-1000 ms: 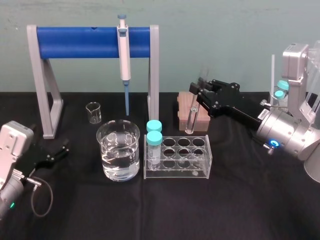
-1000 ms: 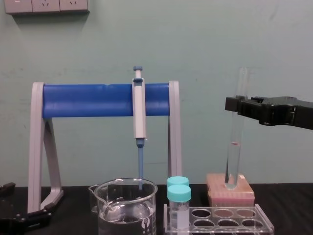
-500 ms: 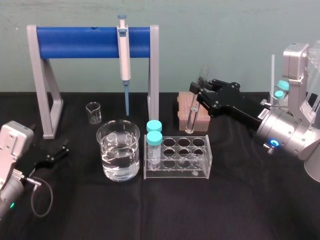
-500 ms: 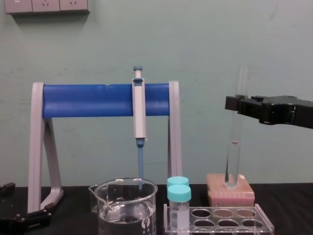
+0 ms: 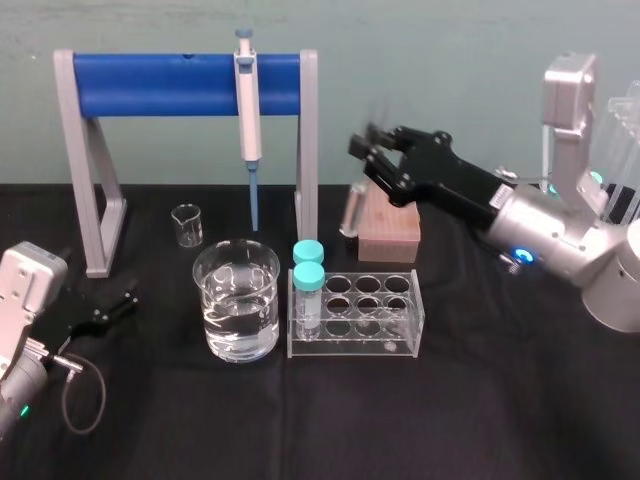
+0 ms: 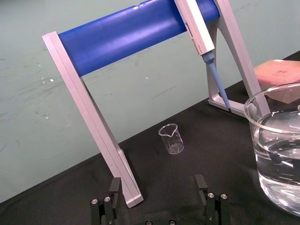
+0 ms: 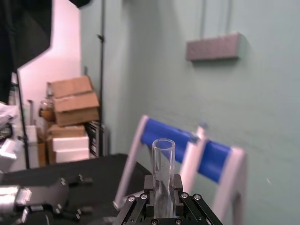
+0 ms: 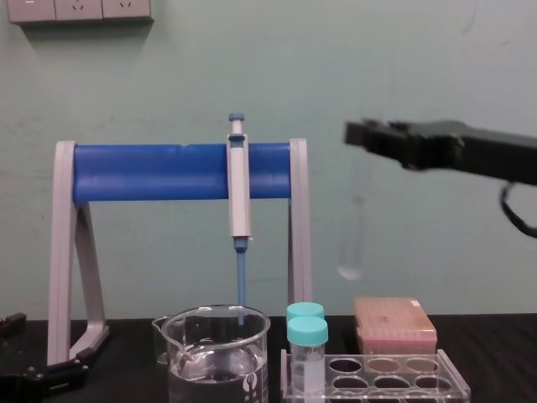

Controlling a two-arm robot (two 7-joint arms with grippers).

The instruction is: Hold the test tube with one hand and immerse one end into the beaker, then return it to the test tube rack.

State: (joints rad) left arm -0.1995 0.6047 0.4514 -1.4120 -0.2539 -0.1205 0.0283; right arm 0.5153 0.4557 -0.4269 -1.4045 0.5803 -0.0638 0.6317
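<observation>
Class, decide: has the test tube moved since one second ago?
Yes. In the right gripper, the test tube has risen clear of the pink box and shifted toward the robot's left.

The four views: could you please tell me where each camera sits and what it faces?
Head view: high, looking down at the table; left gripper parked open, right gripper holding the test tube.
Chest view: low, looking across at the beaker and rack; right gripper at upper right.
Left wrist view: faces the stand and beaker; left gripper open.
Right wrist view: looks along the right gripper, shut on the test tube.
Head and chest share beaker, rack, test tube.
</observation>
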